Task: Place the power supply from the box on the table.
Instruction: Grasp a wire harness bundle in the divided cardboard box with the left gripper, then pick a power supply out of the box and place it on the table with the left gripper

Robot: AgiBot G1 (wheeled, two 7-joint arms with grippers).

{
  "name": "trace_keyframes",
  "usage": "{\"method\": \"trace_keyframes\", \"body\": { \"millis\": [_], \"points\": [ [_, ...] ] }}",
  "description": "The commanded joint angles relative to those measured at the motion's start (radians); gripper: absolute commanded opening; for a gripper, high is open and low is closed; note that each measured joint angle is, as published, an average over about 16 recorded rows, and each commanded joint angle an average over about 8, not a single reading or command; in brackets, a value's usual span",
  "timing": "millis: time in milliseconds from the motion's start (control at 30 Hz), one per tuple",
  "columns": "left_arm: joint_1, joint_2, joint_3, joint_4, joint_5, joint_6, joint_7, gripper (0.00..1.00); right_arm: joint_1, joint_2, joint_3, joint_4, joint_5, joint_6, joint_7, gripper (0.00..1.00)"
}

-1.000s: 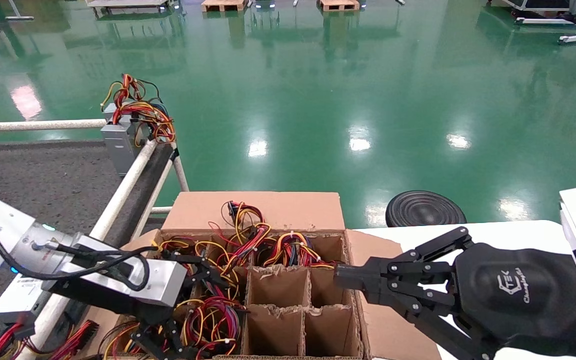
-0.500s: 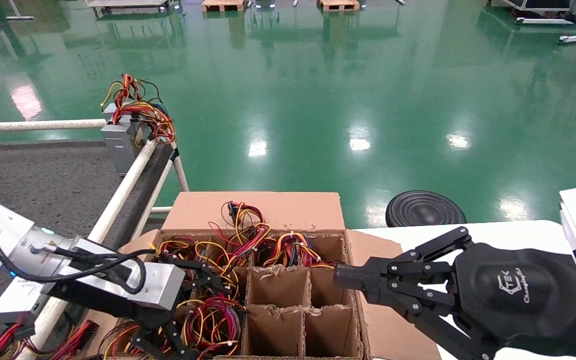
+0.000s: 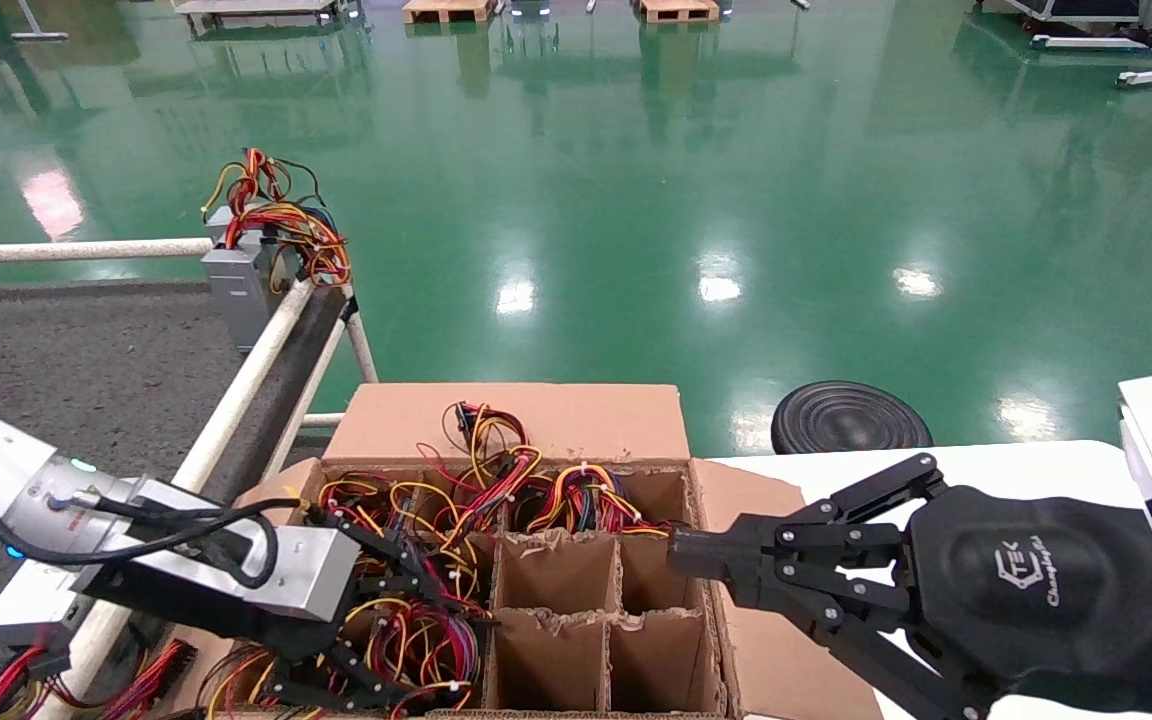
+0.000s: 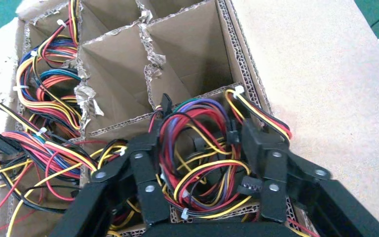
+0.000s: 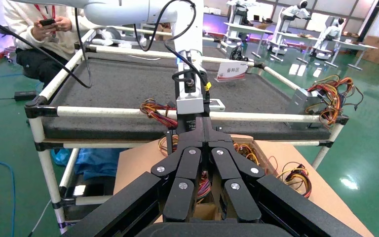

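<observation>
The left end effector [image 3: 376, 600] is no lower in the big brown cardboard box [image 3: 556, 420] than it was a moment ago. Its black fingers [image 4: 145, 168] are spread wide apart, one on each side of a loop of red, yellow and black wires [image 4: 197, 163] in a near cell. They hold nothing yet. I think it is getting ready to grab the power supply under those wires, so the lift has not started. The grey metal body stays hidden under the wires.

The right end effector [image 3: 681, 553] has not moved. It hangs over the right side of the box, with its fingers pressed together and empty. Its black shell shows "TEK" and some small writing.

The dark grey speckled surface [image 3: 86, 350] with white rails waits on the left. A small sign [image 5: 230, 70] there says "备料区".
</observation>
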Motion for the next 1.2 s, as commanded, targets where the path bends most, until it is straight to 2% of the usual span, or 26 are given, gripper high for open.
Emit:
{"method": "trace_keyframes", "body": {
  "millis": [33, 500, 1200],
  "points": [
    [0.0, -0.001, 0.001, 0.003, -0.003, 0.001, 0.001, 0.0, 0.0, 0.0, 0.0, 0.0, 0.0, 0.0, 0.0, 0.0],
    [-0.001, -0.015, 0.004, 0.018, -0.029, 0.006, 0.01, 0.0, 0.0, 0.0, 0.0, 0.0, 0.0, 0.0, 0.0, 0.0],
    [-0.039, -0.095, -0.029, -0.022, -0.099, 0.012, 0.004, 0.0, 0.0, 0.0, 0.0, 0.0, 0.0, 0.0, 0.0, 0.0]
  ]
}}
